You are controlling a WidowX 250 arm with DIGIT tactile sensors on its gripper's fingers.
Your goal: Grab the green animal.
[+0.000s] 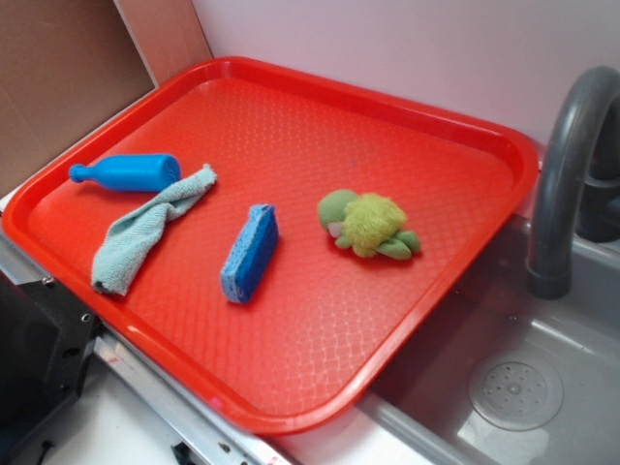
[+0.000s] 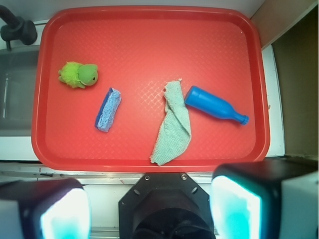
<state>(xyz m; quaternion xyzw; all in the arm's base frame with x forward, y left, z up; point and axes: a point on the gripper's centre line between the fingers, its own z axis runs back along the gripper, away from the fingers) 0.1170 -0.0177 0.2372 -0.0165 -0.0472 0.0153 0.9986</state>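
Red plastic fills most of both views: a textured serving tray set beside a grey sink with a dark curved faucet.

In the exterior view we see the green animal, a fuzzy yellow-green plush turtle with a darker olive head and limbs, lying right of centre on the tray with nothing touching it. Just to its left is a blue sponge standing on its long edge, apart from the toy. Further left a pale teal cloth lies crumpled in a long strip, its upper end touching or nearly touching a blue plastic bottle that lies on its side near the tray's left rim.

In the wrist view, the turtle sits in the upper left of the frame, the sponge below and right of it, the cloth near the centre and the bottle to the right.

Our claw is at the bottom edge of that frame, short of the tray over the pale counter, well apart from the toy. Its two fingers stand wide apart with nothing between them.
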